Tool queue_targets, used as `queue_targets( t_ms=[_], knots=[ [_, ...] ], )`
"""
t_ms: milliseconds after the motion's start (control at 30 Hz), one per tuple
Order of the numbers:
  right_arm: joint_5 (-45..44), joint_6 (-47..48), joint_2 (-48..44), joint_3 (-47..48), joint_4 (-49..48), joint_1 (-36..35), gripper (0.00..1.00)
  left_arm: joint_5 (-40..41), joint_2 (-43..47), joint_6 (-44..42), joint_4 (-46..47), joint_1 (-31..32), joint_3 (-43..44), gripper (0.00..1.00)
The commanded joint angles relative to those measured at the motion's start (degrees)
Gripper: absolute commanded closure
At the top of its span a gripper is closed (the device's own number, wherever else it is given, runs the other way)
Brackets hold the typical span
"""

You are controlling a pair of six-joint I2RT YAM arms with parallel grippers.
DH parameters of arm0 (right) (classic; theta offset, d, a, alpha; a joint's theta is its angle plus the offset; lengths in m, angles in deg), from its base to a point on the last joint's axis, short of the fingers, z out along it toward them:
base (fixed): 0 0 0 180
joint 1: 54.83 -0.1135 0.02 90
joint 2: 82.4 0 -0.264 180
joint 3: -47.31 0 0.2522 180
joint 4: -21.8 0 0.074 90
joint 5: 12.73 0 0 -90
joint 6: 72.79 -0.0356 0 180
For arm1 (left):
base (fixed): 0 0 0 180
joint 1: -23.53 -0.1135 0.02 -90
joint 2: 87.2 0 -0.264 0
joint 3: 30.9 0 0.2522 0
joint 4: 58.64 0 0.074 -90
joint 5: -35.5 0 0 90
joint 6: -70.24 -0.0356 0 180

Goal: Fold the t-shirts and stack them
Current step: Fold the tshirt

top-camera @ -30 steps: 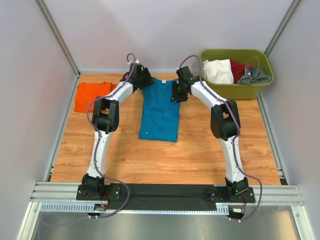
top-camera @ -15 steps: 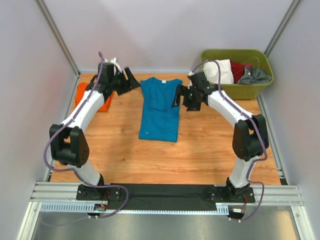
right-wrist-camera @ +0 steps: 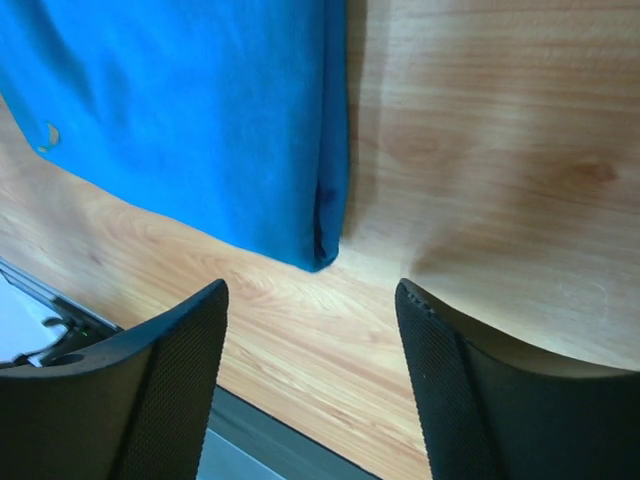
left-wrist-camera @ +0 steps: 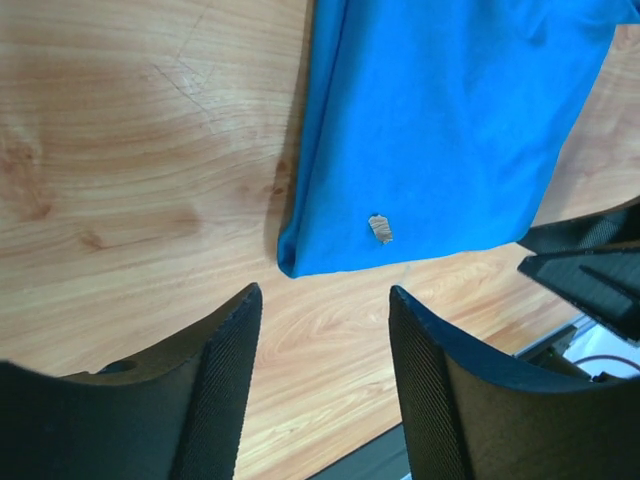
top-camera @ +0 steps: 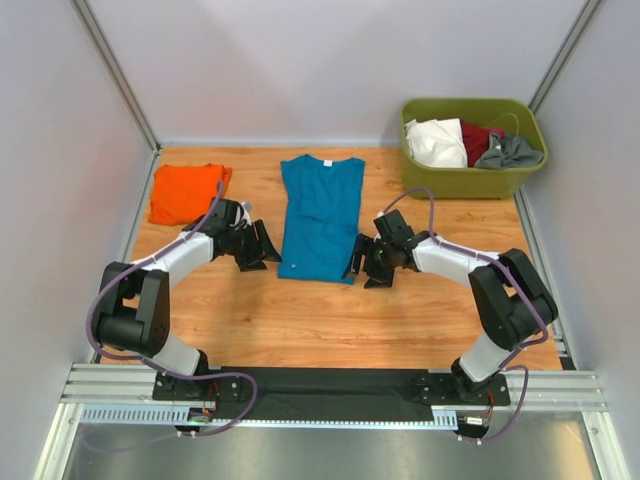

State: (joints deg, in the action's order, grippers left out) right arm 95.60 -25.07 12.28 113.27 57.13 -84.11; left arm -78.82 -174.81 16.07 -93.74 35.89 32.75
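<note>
The teal-blue t-shirt (top-camera: 320,215) lies flat in a long narrow fold on the wooden table, neck at the far end. Its near hem corners show in the left wrist view (left-wrist-camera: 440,130) and the right wrist view (right-wrist-camera: 190,120). My left gripper (top-camera: 262,245) hovers open beside the shirt's near-left corner, with nothing between its fingers (left-wrist-camera: 225,380). My right gripper (top-camera: 366,262) stands open at the near-right corner, also holding nothing. The orange t-shirt (top-camera: 186,192) lies folded at the far left.
An olive-green tub (top-camera: 472,145) at the far right holds white, red and grey clothes. Grey walls with metal posts close the sides. A black mat and metal rail (top-camera: 330,390) run along the near edge.
Both arms have swung from the shirt's far end, near the shoulders, down to its near hem corners. The sleeves now lie folded in, leaving the shirt narrow.
</note>
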Motion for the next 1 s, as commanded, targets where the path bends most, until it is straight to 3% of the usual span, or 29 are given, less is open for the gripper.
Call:
queue_targets(
  t_ms=[0,100,700,800,833,867,900,967],
  knots=[
    [-1.10,-4.91,-0.46,-1.58,-10.13,0.19,0.32,-1.79,0.43,0.20,5.87,0.12,-2.16,0.40],
    [-0.84,-5.18,1.65,-0.88,-10.57,-0.43,0.41,-2.49,-1.85,0.29,8.68,0.21,-3.48,0.43],
    [-1.19,-3.16,6.66,4.04,-6.45,-1.04,0.66,-1.35,-9.06,-0.50,8.86,2.40,-2.43,0.48],
    [-1.62,-2.11,6.93,4.66,-5.13,-1.13,0.83,-0.38,-9.50,-1.20,8.08,2.41,-1.29,0.65],
    [-1.71,-1.75,7.10,5.27,-4.52,-1.13,0.88,-0.12,-9.77,-1.47,7.64,2.41,-0.85,0.84],
    [-1.72,-1.40,7.10,5.54,-3.03,-1.05,0.93,0.06,-10.03,-1.47,7.02,2.41,-0.32,0.95],
    [-1.72,-0.88,7.10,5.89,-2.15,-1.13,1.00,-0.03,-10.12,-1.56,6.23,2.49,0.29,1.00],
    [-1.98,0.97,6.32,6.07,-0.13,-1.05,1.00,1.28,-9.25,-1.91,3.34,2.58,1.44,1.00]
  ],
)
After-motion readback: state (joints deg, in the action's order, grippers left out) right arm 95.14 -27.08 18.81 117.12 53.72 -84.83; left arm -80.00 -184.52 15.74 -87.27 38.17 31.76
